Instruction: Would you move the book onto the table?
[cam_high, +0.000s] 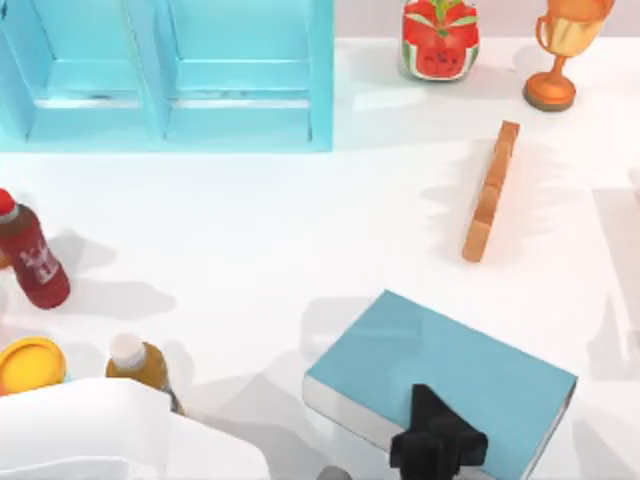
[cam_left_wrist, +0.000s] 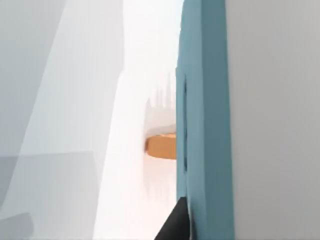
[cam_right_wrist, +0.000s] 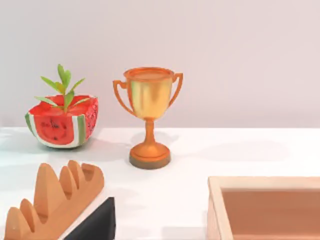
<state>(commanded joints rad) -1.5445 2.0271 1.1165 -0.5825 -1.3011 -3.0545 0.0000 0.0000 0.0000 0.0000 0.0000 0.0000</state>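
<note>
Held tilted above the table (cam_high: 250, 240), the book (cam_high: 440, 385) is near the front, right of centre. The left gripper (cam_high: 437, 445) holds it at its near edge. Only the right wrist view shows a wooden tray (cam_right_wrist: 265, 210).

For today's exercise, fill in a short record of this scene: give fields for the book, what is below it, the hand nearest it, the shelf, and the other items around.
book: teal-blue book held tilted in the air, white page edges showing
surface: white table, book above its lower right part
left hand: dark hand holding the book at its near edge
shelf: light-blue shelf unit, top left, apart from the book
right side items: watermelon planter, trophy, wooden strip
left side items: red bottle, orange bottle
</note>
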